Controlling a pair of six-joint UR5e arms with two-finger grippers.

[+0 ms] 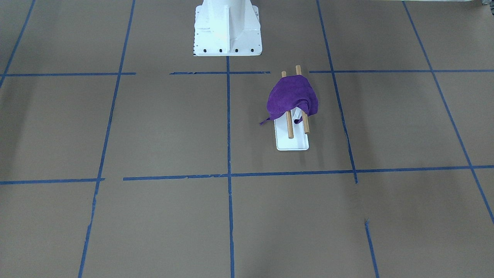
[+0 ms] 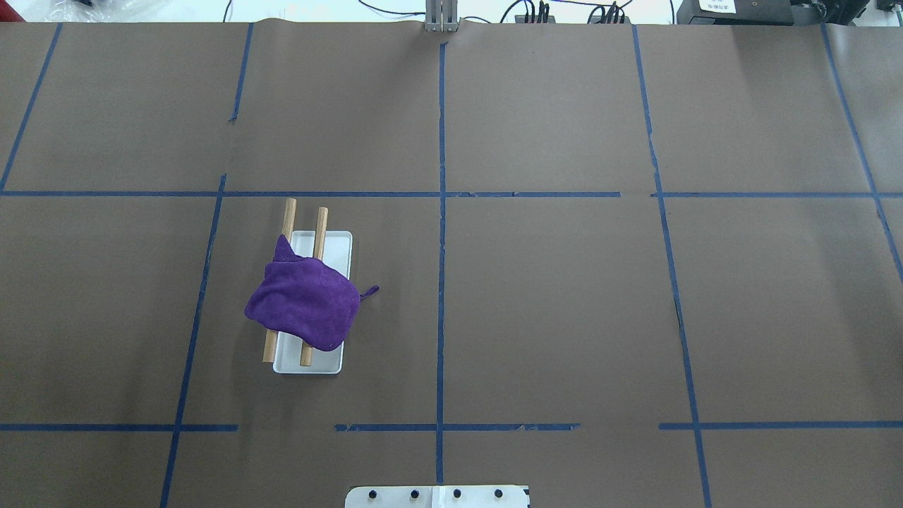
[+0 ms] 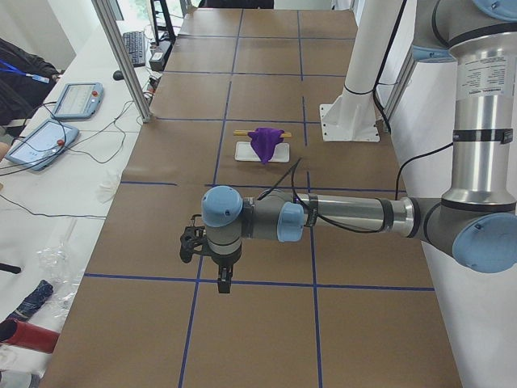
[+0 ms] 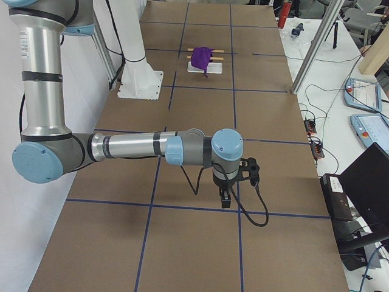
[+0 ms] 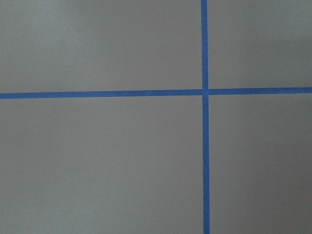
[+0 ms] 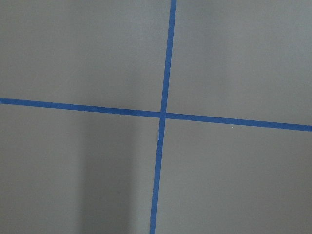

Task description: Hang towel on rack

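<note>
The purple towel lies draped across both brown dowels of the rack, bunched at one side, with a corner hanging toward the table. In the overhead view the towel covers the middle of the rack. My left gripper shows only in the exterior left view, far from the rack; I cannot tell whether it is open or shut. My right gripper shows only in the exterior right view, also far away; I cannot tell its state. Both wrist views show only brown table paper and blue tape.
The white robot pedestal stands at the table's robot side, near the rack. Blue tape lines grid the brown table. Tablets and cables lie on a side bench; a laptop sits beyond the other end.
</note>
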